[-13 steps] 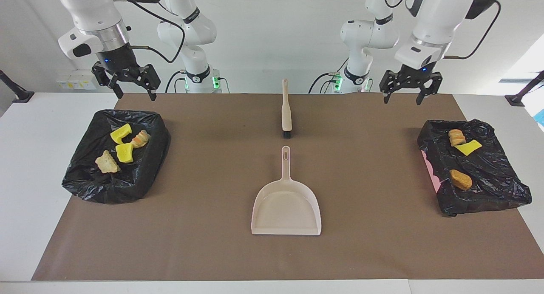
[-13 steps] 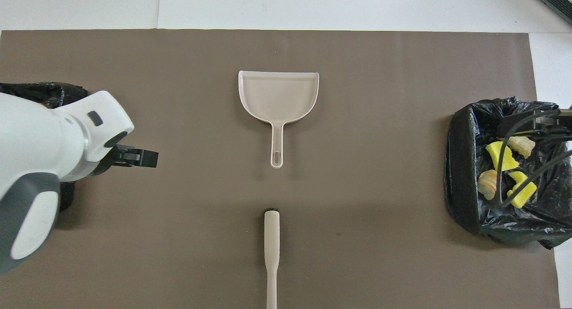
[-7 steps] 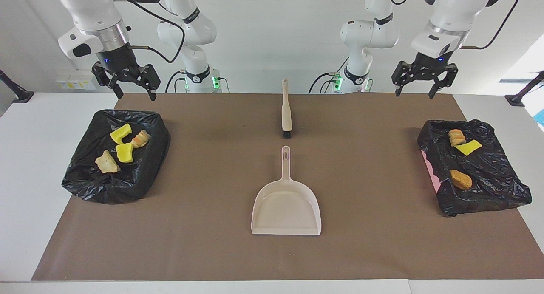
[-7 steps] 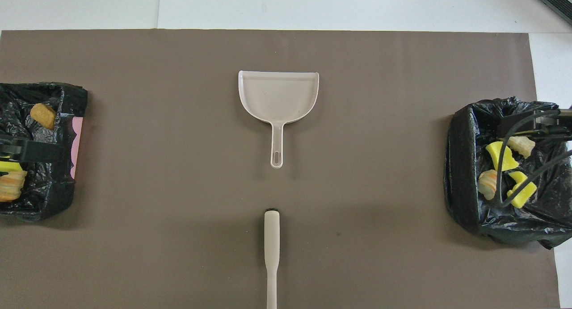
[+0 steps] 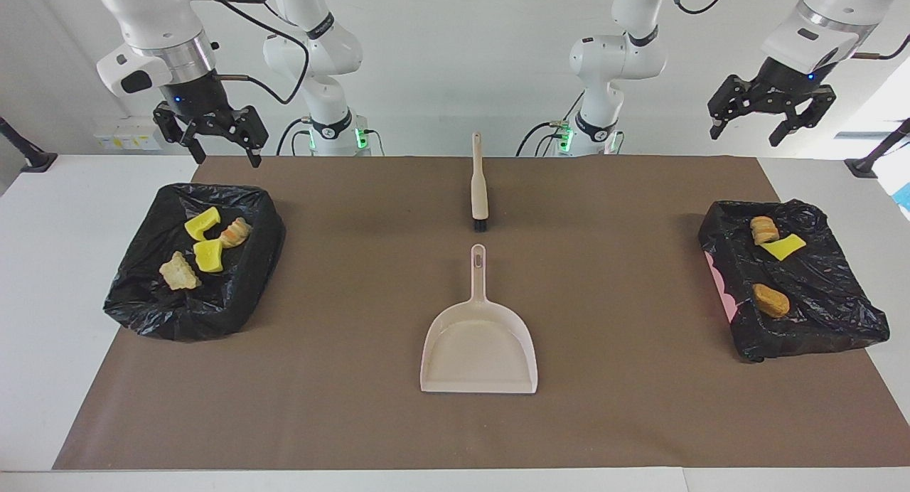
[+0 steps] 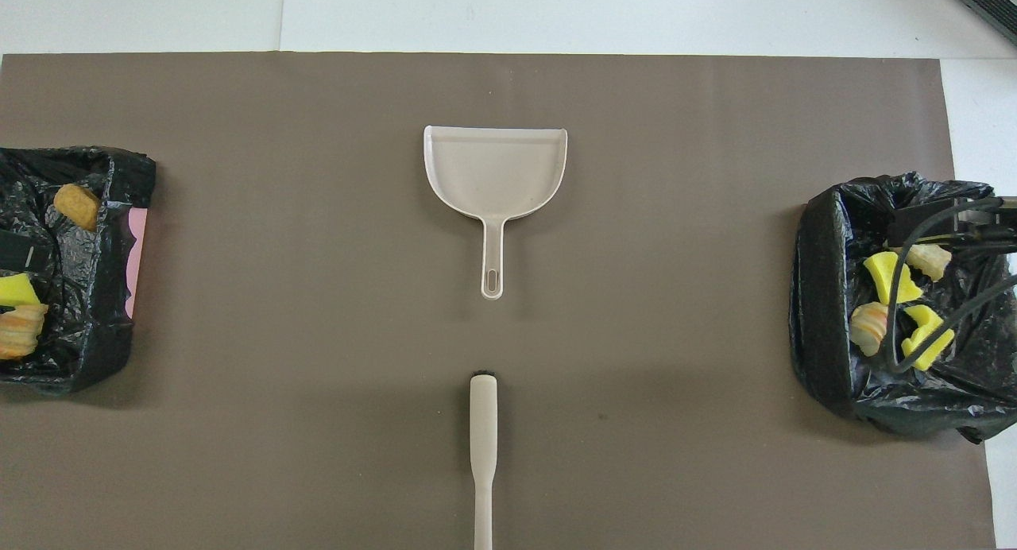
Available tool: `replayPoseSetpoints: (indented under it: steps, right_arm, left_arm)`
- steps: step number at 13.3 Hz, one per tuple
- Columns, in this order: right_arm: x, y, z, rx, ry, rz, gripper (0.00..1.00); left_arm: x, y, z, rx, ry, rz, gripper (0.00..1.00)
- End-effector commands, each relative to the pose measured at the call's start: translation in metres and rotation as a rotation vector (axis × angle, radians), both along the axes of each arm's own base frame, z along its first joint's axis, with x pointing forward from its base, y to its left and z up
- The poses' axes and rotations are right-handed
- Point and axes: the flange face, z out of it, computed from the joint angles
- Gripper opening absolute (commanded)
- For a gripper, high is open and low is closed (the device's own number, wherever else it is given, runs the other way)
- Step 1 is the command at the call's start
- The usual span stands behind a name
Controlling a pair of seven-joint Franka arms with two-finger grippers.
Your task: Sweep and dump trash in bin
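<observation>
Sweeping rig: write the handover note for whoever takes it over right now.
Left gripper: open, empty, raised above the table's edge at the left arm's end.
Right gripper: open, empty, raised beside the bin at its own end.
Trash: four pieces lie in the bin at the right arm's end, three pieces in the bin at the left arm's end. None shows on the mat.
Dustpan lies empty mid-mat; the brush lies nearer the robots, in line with its handle.
Done: sweeping and dumping, by the look of it.
Left: nothing obvious.
</observation>
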Motion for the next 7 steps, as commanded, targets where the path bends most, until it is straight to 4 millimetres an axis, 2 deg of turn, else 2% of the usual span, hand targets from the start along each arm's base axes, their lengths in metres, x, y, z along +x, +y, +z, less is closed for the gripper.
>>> replayPoseSetpoints:
  steps: [1, 7]
  right_arm:
    - [-0.0089, -0.0031, 0.0020, 0.026, 0.017, -0.023, 1.00]
    - [-0.0093, -0.0025, 0.0021, 0.025, 0.017, -0.025, 1.00]
  left_arm:
    - [-0.0113, 0.0062, 0.0006, -0.015, -0.020, 0.000, 1.00]
    - [-0.0142, 0.0040, -0.0021, -0.007, -0.005, -0.001, 1.00]
